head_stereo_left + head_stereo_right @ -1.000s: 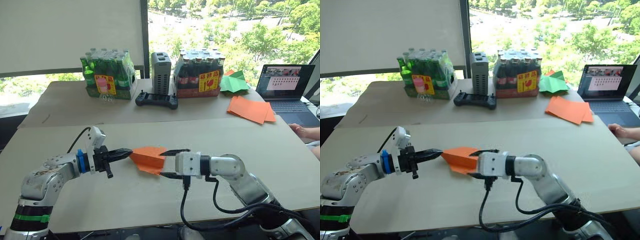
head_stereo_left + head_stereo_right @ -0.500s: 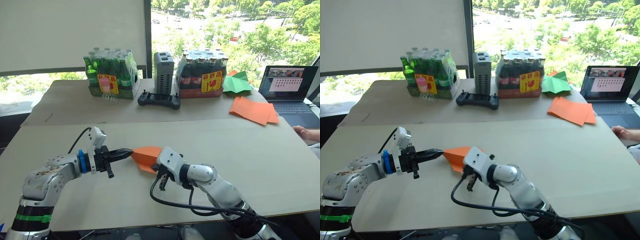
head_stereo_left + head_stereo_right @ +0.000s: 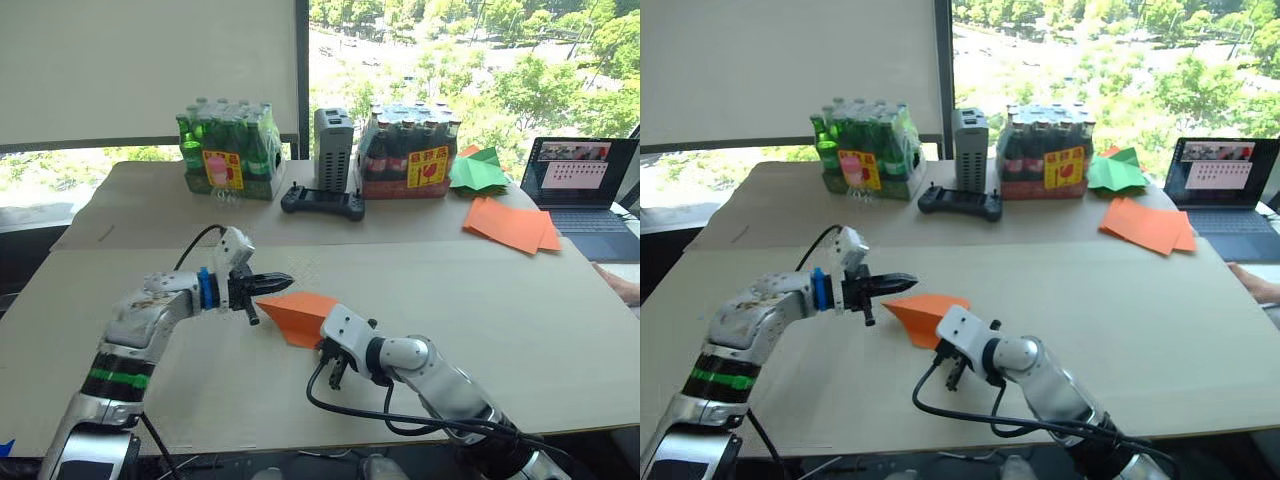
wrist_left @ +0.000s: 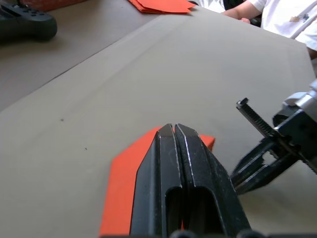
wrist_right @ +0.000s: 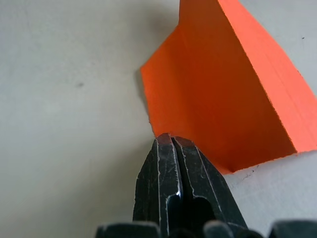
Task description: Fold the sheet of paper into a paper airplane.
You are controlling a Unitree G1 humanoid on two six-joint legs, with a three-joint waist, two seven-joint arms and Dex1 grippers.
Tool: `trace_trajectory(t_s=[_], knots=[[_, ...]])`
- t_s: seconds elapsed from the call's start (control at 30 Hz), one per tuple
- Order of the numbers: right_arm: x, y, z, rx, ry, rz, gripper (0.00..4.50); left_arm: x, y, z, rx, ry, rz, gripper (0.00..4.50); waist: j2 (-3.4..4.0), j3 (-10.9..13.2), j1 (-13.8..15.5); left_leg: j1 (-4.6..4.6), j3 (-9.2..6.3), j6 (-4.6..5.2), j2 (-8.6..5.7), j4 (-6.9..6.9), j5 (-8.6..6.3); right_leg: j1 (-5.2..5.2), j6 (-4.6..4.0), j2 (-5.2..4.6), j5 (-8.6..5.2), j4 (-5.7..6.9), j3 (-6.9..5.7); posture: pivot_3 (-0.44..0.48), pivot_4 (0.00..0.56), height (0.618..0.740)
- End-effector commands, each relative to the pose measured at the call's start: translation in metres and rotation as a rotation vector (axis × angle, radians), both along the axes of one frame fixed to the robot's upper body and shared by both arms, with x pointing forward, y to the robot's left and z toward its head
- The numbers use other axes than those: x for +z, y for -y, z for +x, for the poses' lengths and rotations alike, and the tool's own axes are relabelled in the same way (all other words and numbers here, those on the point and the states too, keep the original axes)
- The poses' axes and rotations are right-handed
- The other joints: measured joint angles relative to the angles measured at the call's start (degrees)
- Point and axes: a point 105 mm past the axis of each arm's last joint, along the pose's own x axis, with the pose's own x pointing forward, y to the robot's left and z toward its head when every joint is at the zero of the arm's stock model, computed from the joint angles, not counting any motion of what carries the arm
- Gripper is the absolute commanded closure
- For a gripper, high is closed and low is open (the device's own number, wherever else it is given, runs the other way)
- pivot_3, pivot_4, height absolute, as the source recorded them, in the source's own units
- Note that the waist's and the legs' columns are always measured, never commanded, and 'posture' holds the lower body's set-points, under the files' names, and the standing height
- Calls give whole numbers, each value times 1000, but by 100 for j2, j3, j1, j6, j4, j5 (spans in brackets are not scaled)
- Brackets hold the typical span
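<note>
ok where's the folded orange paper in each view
Left eye: paper airplane at table centre, between both grippers.
Right eye: centre.
Left wrist: behind the shut fingers.
Right wrist: just beyond the fingertips.
Shared landmark: black controller.

Left gripper [image 3: 283, 279]: a second ago its black fingers pinched the pointed tip of the folded orange paper dart [image 3: 300, 315]; now they are pressed together just above that tip, with the arm raised and bent more sharply.
Right gripper [image 5: 170, 145]: a second ago its fingers were spread around the dart's far end; now they are closed, pointing down at the dart's near edge.
Folded orange paper dart: was lifted between the grippers; now it lies on the tan tabletop [image 3: 500, 300].
</note>
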Motion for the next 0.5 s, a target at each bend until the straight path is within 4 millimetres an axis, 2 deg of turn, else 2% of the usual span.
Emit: trace_trajectory(t_s=[0.03, 0.2, 0.37, 0.5], knots=[[-22, 16, 3, -61, -64, -79, 4466, -11, 6, 11, -61, 56, 123, 4452, 0, 0, -5, 1, 0, 1, 0, 0, 0, 1, 0, 0, 0, 0, 0, 0, 150, 723], [-23, 13, 2, -58, -58, -83, 4466, -23, 8, 6, -172, 45, 221, 4452, 0, 0, -11, 0, -1, 2, 0, 2, -1, 1, 1, 0, -1, 0, 0, 0, 150, 723], [-19, 10, 5, -71, -49, -65, 4466, -19, 5, -5, -205, 59, 221, 4452, 0, 0, -27, 0, -1, 3, 1, 2, -2, 1, 3, 0, -2, 2, 0, 0, 150, 723], [-15, 9, 6, -71, -38, -52, 4466, -28, 0, -12, -187, 38, 226, 4452, 0, 0, -74, 2, -3, 4, 2, 2, -2, 1, 6, 0, -4, 4, 0, 0, 150, 723]])
